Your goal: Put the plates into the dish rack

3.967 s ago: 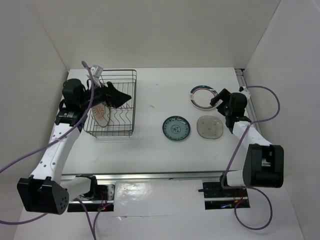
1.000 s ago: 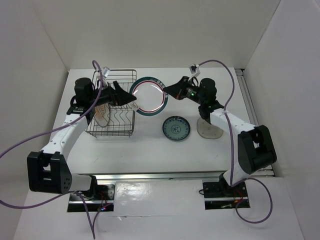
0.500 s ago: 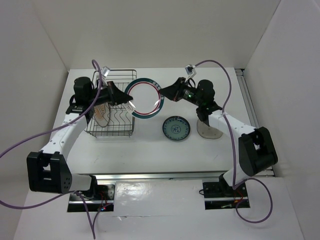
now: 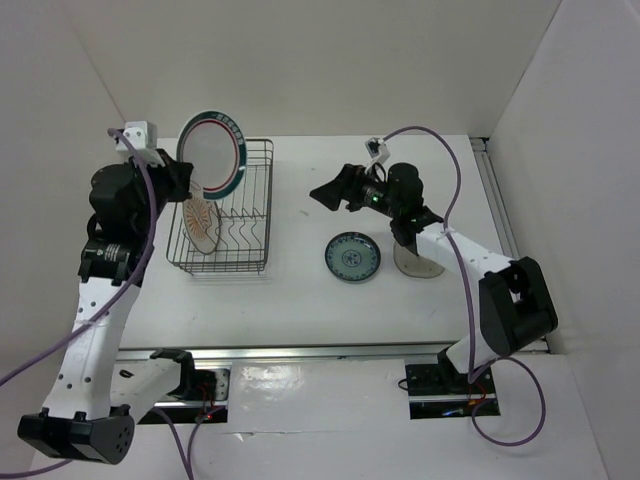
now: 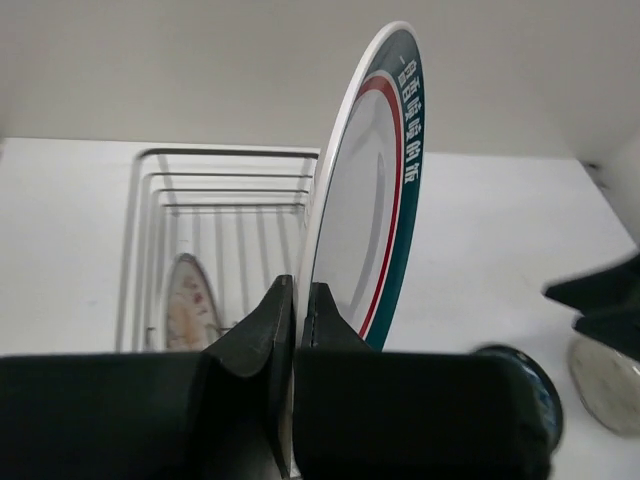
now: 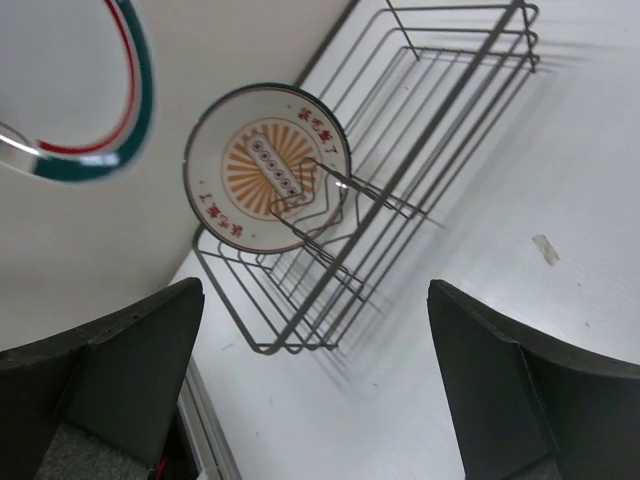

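Note:
My left gripper (image 4: 190, 183) is shut on the lower rim of a white plate with a teal and red border (image 4: 211, 152), holding it upright above the far left of the dish rack (image 4: 270, 200). In the left wrist view the jaws (image 5: 298, 300) pinch that plate (image 5: 370, 190) edge-on. A white plate with an orange centre (image 4: 203, 225) stands between the rack's prongs. The blue-green plate (image 4: 352, 256) and the translucent plate (image 4: 420, 262) lie flat on the table. My right gripper (image 4: 325, 192) hangs open and empty between rack and plates, facing the rack (image 6: 450, 100).
White walls close in on the table at the left, back and right. Purple cables (image 4: 440, 135) loop off both arms. The right arm's forearm crosses over the translucent plate. A metal rail (image 4: 486, 160) runs along the table's right edge.
The right gripper has let go of the teal-rimmed plate and opened wide. The left gripper has shut on it and carried it up and left over the rack.

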Controlling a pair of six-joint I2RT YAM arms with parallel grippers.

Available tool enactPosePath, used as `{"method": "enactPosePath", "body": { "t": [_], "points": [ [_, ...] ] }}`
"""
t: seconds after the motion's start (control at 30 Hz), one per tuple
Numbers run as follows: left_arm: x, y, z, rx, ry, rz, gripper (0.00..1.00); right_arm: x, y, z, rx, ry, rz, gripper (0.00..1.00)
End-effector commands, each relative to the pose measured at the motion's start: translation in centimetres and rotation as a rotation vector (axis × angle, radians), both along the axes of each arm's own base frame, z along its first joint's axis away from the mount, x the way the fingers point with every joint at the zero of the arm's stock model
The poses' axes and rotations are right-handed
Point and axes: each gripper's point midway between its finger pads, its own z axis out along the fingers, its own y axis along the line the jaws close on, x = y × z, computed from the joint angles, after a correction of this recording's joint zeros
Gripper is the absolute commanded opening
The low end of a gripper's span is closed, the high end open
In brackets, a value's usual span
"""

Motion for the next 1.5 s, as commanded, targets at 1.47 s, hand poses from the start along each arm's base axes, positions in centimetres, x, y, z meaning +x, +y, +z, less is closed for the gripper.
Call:
{"method": "enactPosePath", "body": {
  "t": [1.47],
  "points": [
    [2.2,5.2,-8.4,0.318,0.303,0.353,0.00,-4.0,-5.8,1.0,-0.003,-0.068,0.004,1.00]
  ]
}}
